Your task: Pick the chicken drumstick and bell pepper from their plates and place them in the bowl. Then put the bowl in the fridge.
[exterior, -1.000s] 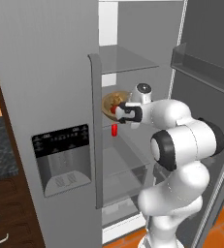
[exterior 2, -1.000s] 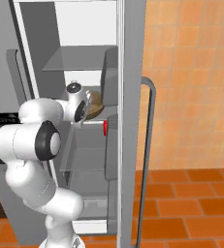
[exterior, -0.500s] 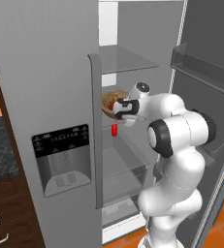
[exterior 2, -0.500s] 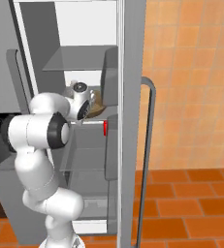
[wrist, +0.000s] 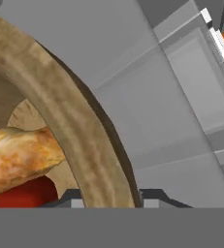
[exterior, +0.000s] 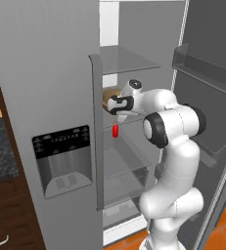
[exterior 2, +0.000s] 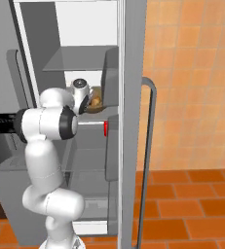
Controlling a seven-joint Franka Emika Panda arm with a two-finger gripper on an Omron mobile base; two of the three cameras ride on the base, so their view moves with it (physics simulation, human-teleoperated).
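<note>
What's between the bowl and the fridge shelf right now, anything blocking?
Nothing visible. The gripper is shut on the rim of the wooden bowl, drumstick and bell pepper inside, at the open fridge shelf. Whether it rests on the shelf is unclear.

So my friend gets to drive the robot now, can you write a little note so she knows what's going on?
Gripper: shut on the rim of the bowl, with a finger either side.
Bowl: held inside the open fridge, at the middle shelf.
Chicken drumstick and bell pepper: both already in the bowl.
Done: both foods moved, bowl carried to the fridge.
Left: make sure the bowl sits on the shelf, let go, pull the arm out. Whether it rests there already cannot be told.
</note>
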